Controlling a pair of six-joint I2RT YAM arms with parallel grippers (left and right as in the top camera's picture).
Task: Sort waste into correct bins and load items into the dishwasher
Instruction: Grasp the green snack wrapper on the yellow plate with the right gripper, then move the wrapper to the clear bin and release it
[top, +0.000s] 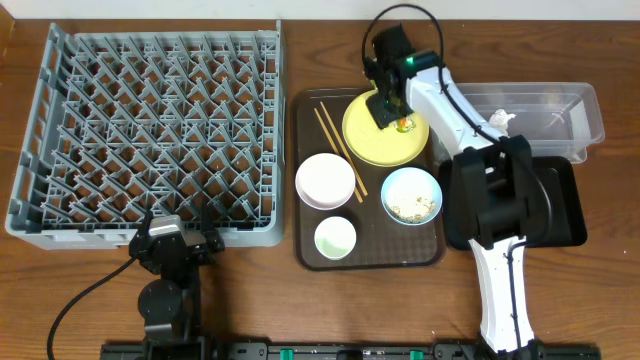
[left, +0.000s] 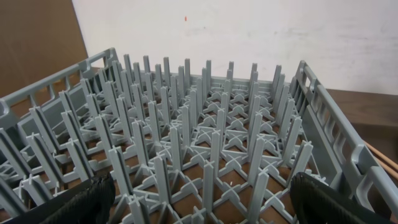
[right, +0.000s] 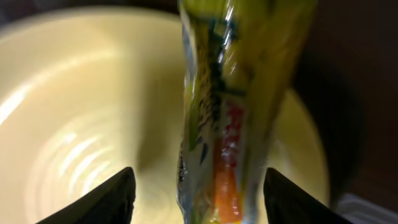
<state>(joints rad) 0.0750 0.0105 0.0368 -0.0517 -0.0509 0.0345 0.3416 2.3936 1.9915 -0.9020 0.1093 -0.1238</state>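
My right gripper (top: 392, 112) is down over the yellow plate (top: 372, 142) on the brown tray. In the right wrist view its fingers (right: 196, 199) are apart on either side of the green-yellow wrapper (right: 230, 106), which stands on the plate (right: 93, 106). The wrapper also shows in the overhead view (top: 402, 125). My left gripper (top: 180, 243) is open and empty at the near edge of the grey dish rack (top: 150, 130), which has nothing in it; its pegs fill the left wrist view (left: 205, 143).
The brown tray (top: 310, 255) also holds a white bowl (top: 325, 180), a light blue bowl (top: 411, 195) with crumbs, a small white cup (top: 335, 237) and chopsticks (top: 340, 150). A clear tub (top: 540, 115) with a white scrap (top: 503, 120) and a black tray (top: 562, 200) lie at the right.
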